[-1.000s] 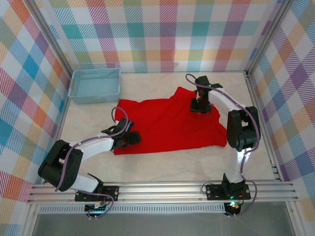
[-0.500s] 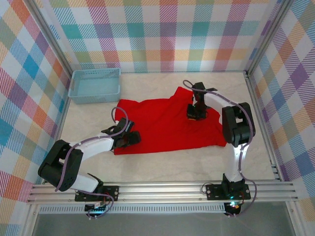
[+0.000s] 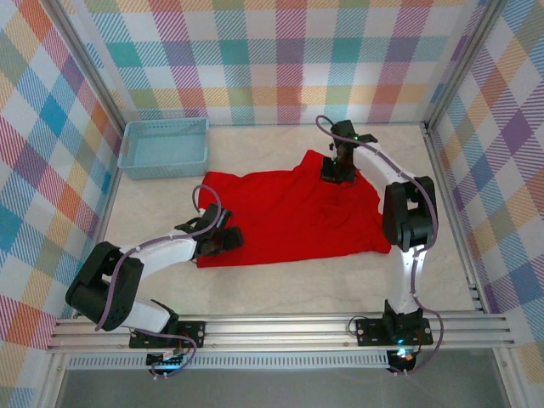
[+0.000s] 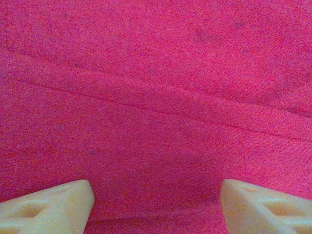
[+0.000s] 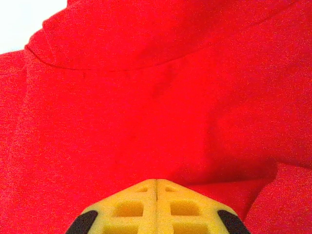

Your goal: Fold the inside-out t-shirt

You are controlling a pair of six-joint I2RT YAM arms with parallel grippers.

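The red t-shirt (image 3: 280, 212) lies spread across the middle of the table, its far right part bunched into a fold. My left gripper (image 3: 228, 240) rests low over the shirt's near left corner. Its jaws stand wide open in the left wrist view, where the left gripper (image 4: 156, 204) has flat red cloth (image 4: 156, 97) and a long crease between and beyond its fingers. My right gripper (image 3: 332, 176) sits at the shirt's far right part. In the right wrist view the right gripper (image 5: 156, 181) has its fingers pressed together at the cloth (image 5: 146, 112), pinching it.
A light blue basket (image 3: 164, 147) stands at the back left, apart from the shirt. Bare table (image 3: 289, 285) runs along the near side in front of the shirt. Checked walls close in the back and both sides.
My right gripper swung first toward the near left, then to the far side, dragging the shirt's right part with it; the shirt's right edge has drawn inward. The left arm has stayed still.
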